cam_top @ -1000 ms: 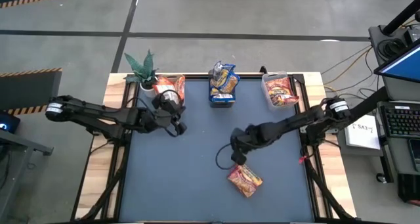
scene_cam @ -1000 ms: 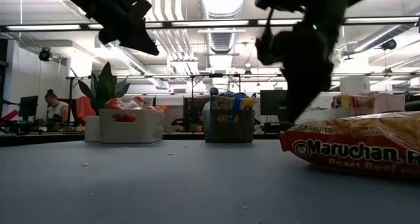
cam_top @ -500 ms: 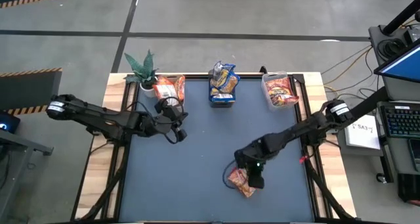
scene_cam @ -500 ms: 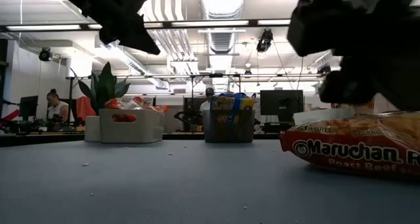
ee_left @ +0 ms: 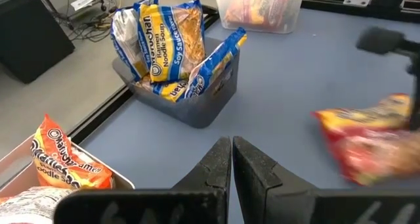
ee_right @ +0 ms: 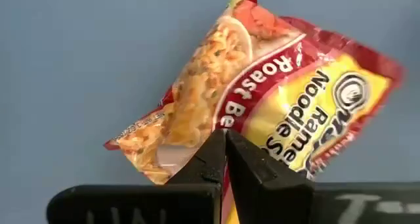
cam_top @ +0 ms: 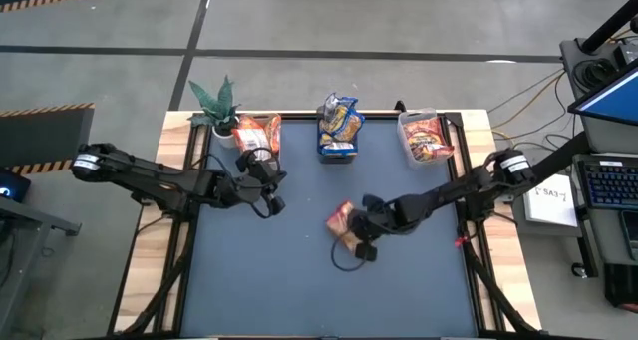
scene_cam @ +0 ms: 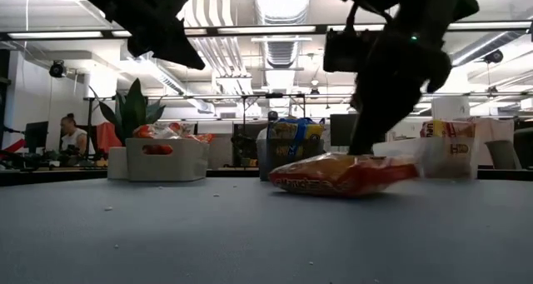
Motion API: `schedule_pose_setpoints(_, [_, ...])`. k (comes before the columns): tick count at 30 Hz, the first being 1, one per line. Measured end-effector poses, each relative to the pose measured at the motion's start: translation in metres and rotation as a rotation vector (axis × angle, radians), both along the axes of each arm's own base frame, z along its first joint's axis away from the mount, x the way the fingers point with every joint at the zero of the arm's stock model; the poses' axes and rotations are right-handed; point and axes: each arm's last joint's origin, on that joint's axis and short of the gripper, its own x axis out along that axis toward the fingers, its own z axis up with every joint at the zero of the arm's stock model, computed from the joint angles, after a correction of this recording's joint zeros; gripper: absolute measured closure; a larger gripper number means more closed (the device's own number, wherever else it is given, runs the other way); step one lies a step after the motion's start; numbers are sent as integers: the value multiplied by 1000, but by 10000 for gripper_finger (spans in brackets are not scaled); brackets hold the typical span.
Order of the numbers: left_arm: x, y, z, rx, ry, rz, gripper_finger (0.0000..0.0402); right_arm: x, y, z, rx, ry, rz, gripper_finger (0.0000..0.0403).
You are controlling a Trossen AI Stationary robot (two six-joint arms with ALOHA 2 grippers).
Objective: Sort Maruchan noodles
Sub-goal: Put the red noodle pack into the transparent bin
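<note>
High view shows the table (cam_top: 239, 280) with three bins along its far edge: a left bin (cam_top: 261, 133) of orange packets beside a plant (cam_top: 214, 101), a middle bin (cam_top: 339, 146) of blue-yellow packets, and a right bin (cam_top: 424, 141) of red ones. Both arms are reached inward over the mat. The right arm is stretched from the right edge toward the centre, its wrist bent down, and the right gripper (cam_top: 351, 232) is closed on nothing, its fingertips pushing a red packet (cam_top: 342, 220). In the low view that packet (scene_cam: 341, 174) is seen low down, roughly level, in front of the middle bin; whether its underside touches the table cannot be told. In the right wrist view the fingers (ee_right: 207, 159) are seen shut together over the face of the packet (ee_right: 262, 112), which bears the words Roast Beef.

The left arm is held waiting near the left bin, and the left gripper (ee_left: 231, 159) is pressed shut on nothing.

The packet is judged light and soft-skinned, with a brittle noodle block inside. Its wrapper looks glossy and is likely slippery, so a pinch on the flat seam is thought safer than a squeeze across the block, which could be cracked. If held by one edge, it may swing or droop while carried. By its colour, it is taken to belong in the right bin.
</note>
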Motion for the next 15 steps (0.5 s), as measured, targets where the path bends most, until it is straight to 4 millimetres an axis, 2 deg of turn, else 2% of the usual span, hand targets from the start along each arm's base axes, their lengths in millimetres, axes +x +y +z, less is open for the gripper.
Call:
schedule_pose_setpoints(5, [2, -2, -1, -50, 0, -61, 402, 2, -14, 24, -47, -12, -2, 394])
schedule_pose_setpoints(8, [8, -5, -6, -84, 16, -132, 402, -6, -20, 30, -38, 31, -49, 394])
schedule_pose_setpoints(12, [25, -9, -19, -72, 24, -194, 402, -21, -22, 41, -7, 45, -94, 394])
schedule_pose_setpoints(15, [41, -12, -30, -56, 30, -258, 402, -32, -25, 41, 15, 41, -131, 394])
